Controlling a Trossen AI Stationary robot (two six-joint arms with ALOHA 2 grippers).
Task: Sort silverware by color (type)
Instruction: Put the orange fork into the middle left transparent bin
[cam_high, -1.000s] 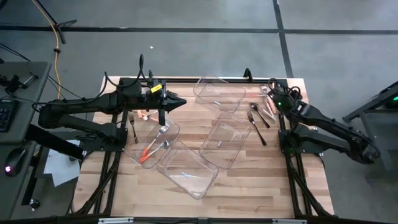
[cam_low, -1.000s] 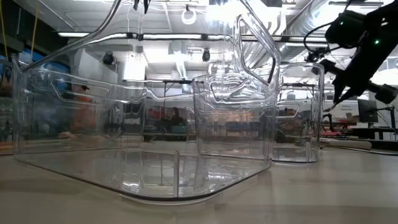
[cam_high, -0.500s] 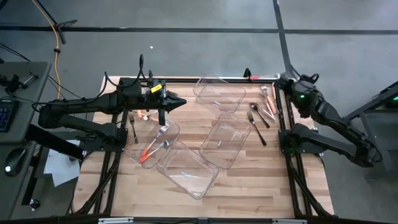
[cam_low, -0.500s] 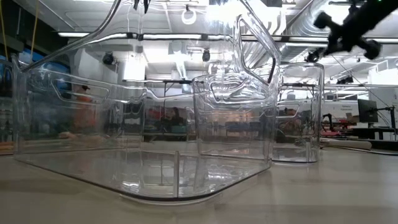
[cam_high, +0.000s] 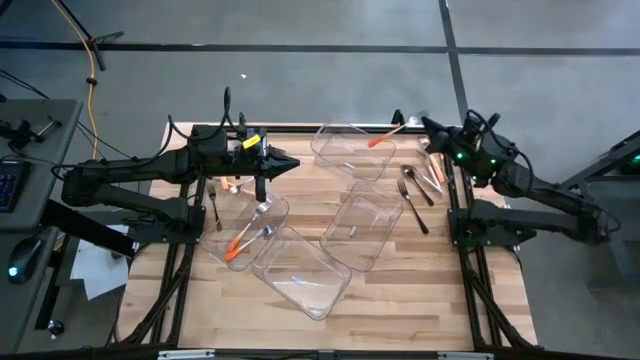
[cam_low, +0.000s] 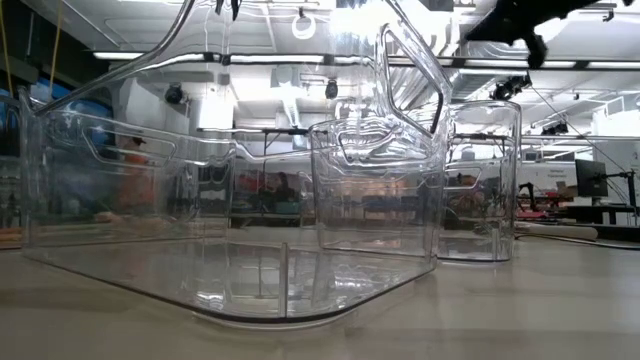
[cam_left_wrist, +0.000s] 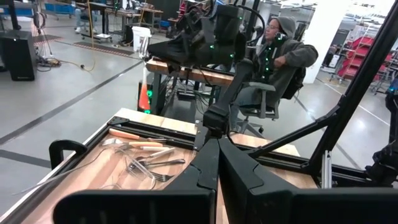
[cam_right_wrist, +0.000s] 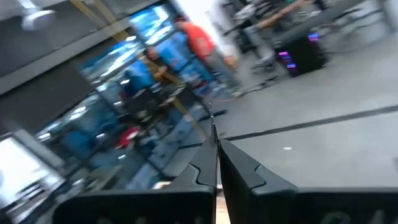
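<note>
My right gripper (cam_high: 418, 122) is at the table's far right, raised and level, shut on an orange-handled piece of silverware (cam_high: 385, 136) that reaches over the far clear bin (cam_high: 352, 152). The left wrist view shows the same piece (cam_left_wrist: 144, 93) in the air. More silverware lies in a pile (cam_high: 432, 172) by the right edge, with a metal spoon and a metal fork beside it. Orange-handled pieces (cam_high: 240, 243) lie in the left bin (cam_high: 268, 222). My left gripper (cam_high: 292, 162) is shut on nothing, level above that bin's far side. My right gripper pinches the orange-handled piece by its pale end (cam_high: 403, 127) between its two shut fingers. The fingers point level toward the table's left. The piece sticks out beyond the fingertips, orange handle (cam_high: 377, 141) away from them, lifted clear above the far bin's right rim.
A middle bin (cam_high: 362, 228) and a near bin (cam_high: 300, 272) holding a white piece lie between the arms. A lone fork (cam_high: 215, 205) lies on the wood at the left. A seated person (cam_left_wrist: 280, 56) is beyond the table's right side.
My right gripper has risen from the pile at the right edge, tipped up to level and swung toward the far bin. It carries the orange-handled piece, now lifted clear of the table. My left gripper has kept still.
</note>
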